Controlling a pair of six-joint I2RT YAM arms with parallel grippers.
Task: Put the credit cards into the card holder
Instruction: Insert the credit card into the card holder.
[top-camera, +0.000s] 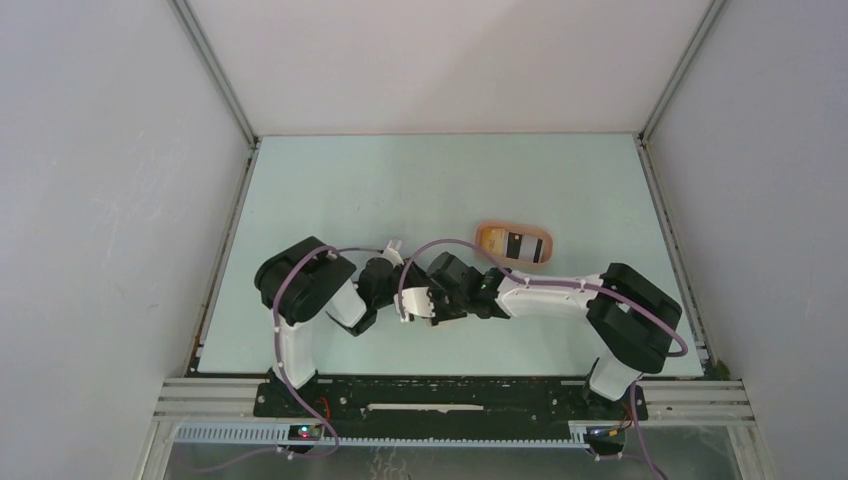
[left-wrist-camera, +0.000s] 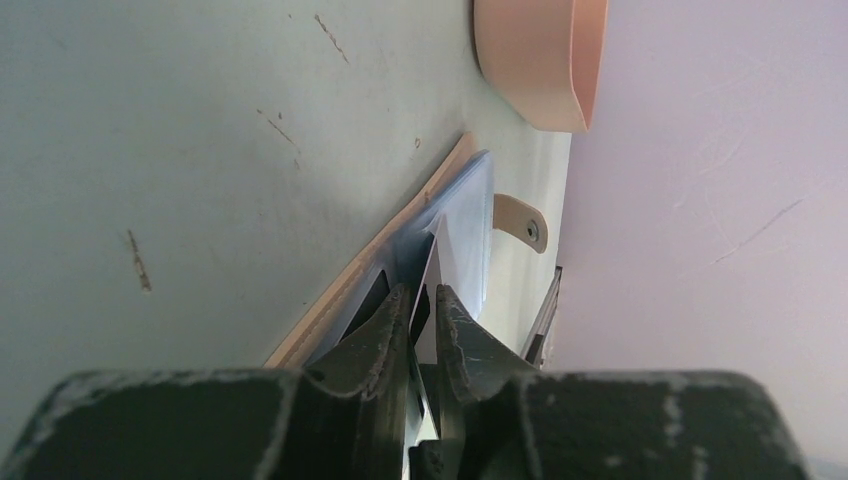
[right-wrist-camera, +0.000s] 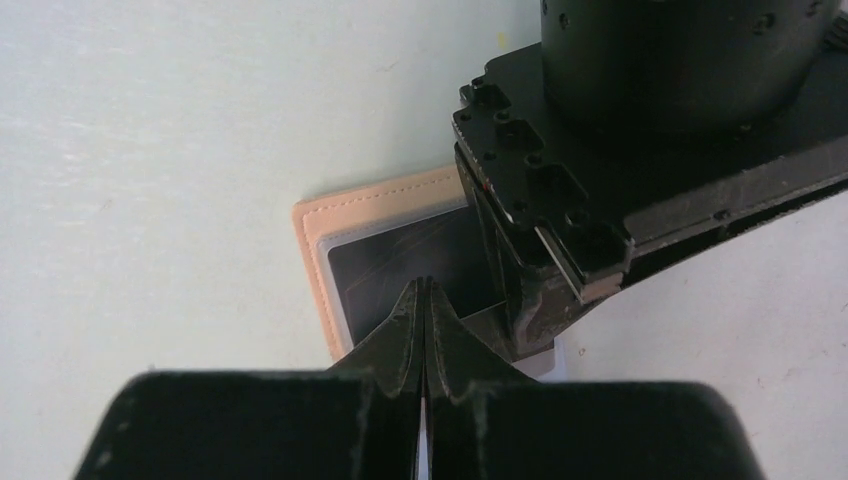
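The tan card holder (right-wrist-camera: 312, 262) lies open on the table, its clear pocket showing dark. My left gripper (left-wrist-camera: 422, 292) is shut on the edge of the holder's clear plastic sleeve (left-wrist-camera: 466, 228), whose far end lies beside the snap tab (left-wrist-camera: 522, 222). My right gripper (right-wrist-camera: 424, 283) is shut, its tips resting over the holder's pocket right beside the left gripper's body (right-wrist-camera: 560, 200). In the top view both grippers meet mid-table and hide the holder. A yellowish card (top-camera: 491, 240) and a black-and-white card (top-camera: 523, 246) lie in the peach tray.
The peach-pink oval tray (top-camera: 546, 240) sits just behind and to the right of the grippers; its wall shows in the left wrist view (left-wrist-camera: 535, 60). Grey walls enclose the pale green table (top-camera: 420, 180) on three sides.
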